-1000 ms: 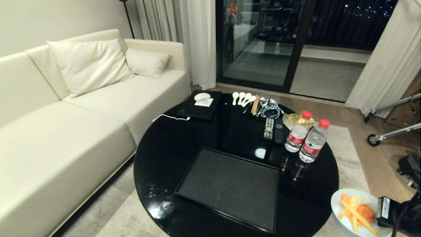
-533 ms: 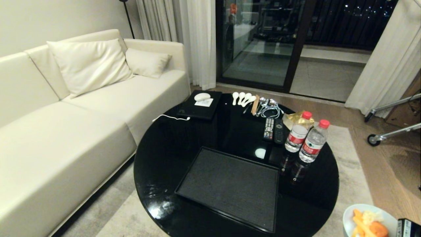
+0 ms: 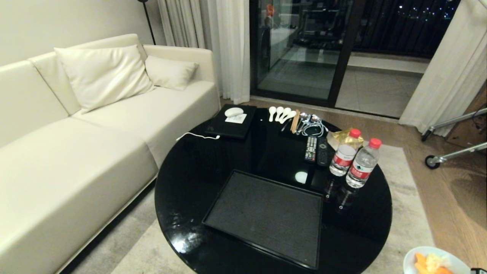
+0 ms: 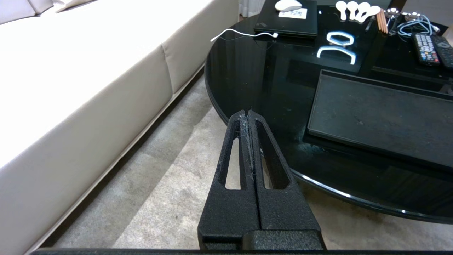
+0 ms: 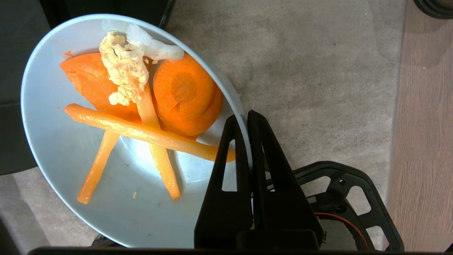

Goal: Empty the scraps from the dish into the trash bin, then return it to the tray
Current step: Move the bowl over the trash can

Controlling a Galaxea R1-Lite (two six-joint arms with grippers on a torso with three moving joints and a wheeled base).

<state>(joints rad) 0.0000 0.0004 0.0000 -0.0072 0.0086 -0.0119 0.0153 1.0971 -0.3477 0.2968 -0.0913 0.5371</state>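
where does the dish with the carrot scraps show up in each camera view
Head view: the dish is cut off at the bottom right corner, off the table.
Left wrist view: not in it.
Right wrist view: fills the left half, rim pinched by the right gripper.
Shared landmark: the grey rug.

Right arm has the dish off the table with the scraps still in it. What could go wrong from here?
1. The right gripper pinches only the thin rim of the dish, so the dish may pivot or slip out.
2. The scraps lie loose and the dish hangs over the carpet, so a tilt could spill them there.
3. No trash bin shows in any view, so tipping now would likely miss.
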